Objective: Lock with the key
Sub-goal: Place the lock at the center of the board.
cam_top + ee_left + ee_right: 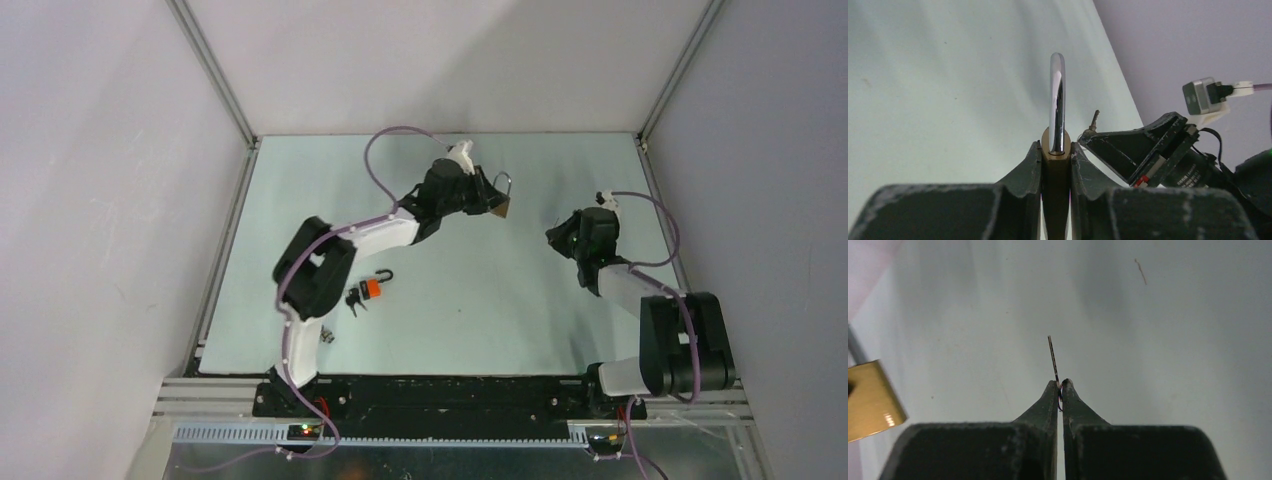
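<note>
A brass padlock [1055, 180] with a chrome shackle [1057, 100] stands upright between the fingers of my left gripper [1055, 147], which is shut on its body. From above, that gripper [488, 200] holds the padlock [499, 207] over the back middle of the table. My right gripper [1060, 385] is shut on a thin key [1053, 357], seen edge-on and sticking out past the fingertips. It [556, 236] hovers just right of the padlock, apart from it. The key tip [1094, 120] points up beside the padlock. The padlock's corner [870, 400] shows at the left of the right wrist view.
An orange padlock [372, 288] with an open shackle lies on the table near the left arm's elbow, with a small bunch of keys [354, 300] beside it. White walls with metal frame posts [215, 70] enclose the pale green table [480, 300].
</note>
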You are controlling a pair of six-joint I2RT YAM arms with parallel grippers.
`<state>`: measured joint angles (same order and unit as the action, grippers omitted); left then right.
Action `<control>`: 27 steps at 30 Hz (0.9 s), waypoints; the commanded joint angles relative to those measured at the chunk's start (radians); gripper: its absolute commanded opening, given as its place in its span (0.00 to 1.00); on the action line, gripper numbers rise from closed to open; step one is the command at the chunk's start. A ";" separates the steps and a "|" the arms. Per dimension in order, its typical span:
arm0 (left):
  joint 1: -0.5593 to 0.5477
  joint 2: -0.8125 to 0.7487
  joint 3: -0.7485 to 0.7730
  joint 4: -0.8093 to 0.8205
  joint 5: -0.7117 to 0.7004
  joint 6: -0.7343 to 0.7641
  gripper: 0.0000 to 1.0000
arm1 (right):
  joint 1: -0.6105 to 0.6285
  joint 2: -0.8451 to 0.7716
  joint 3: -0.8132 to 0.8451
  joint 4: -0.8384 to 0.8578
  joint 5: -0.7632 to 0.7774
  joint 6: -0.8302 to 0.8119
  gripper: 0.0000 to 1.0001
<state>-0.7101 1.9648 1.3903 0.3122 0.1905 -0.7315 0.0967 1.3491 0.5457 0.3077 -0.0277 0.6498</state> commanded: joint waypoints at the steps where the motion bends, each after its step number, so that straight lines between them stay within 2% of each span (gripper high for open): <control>1: 0.009 0.108 0.232 0.110 0.110 -0.116 0.00 | -0.015 0.074 0.117 -0.064 -0.052 -0.095 0.00; 5: 0.022 0.331 0.410 0.109 0.169 -0.192 0.00 | -0.028 0.152 0.193 -0.097 -0.102 -0.142 0.00; 9: 0.029 0.441 0.519 0.110 0.182 -0.247 0.00 | -0.029 0.228 0.276 -0.144 -0.116 -0.182 0.00; 17: 0.029 0.514 0.524 0.108 0.164 -0.289 0.00 | -0.012 0.345 0.365 -0.206 -0.088 -0.201 0.00; 20: 0.027 0.527 0.511 0.106 0.161 -0.326 0.04 | -0.006 0.379 0.418 -0.269 -0.058 -0.194 0.00; 22: 0.025 0.524 0.488 0.103 0.153 -0.340 0.13 | -0.004 0.403 0.452 -0.319 -0.042 -0.189 0.00; 24: 0.019 0.515 0.470 0.098 0.146 -0.346 0.28 | -0.004 0.418 0.470 -0.348 -0.040 -0.185 0.01; 25: 0.018 0.512 0.465 0.096 0.145 -0.351 0.38 | -0.004 0.420 0.471 -0.344 -0.051 -0.183 0.06; 26: 0.014 0.511 0.463 0.094 0.146 -0.354 0.43 | -0.003 0.421 0.472 -0.337 -0.058 -0.187 0.07; 27: 0.013 0.512 0.463 0.086 0.147 -0.366 0.54 | -0.003 0.424 0.473 -0.323 -0.069 -0.188 0.11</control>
<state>-0.6857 2.5263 1.8462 0.3099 0.3256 -1.0439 0.0887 1.7641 0.9775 0.0044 -0.0956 0.4694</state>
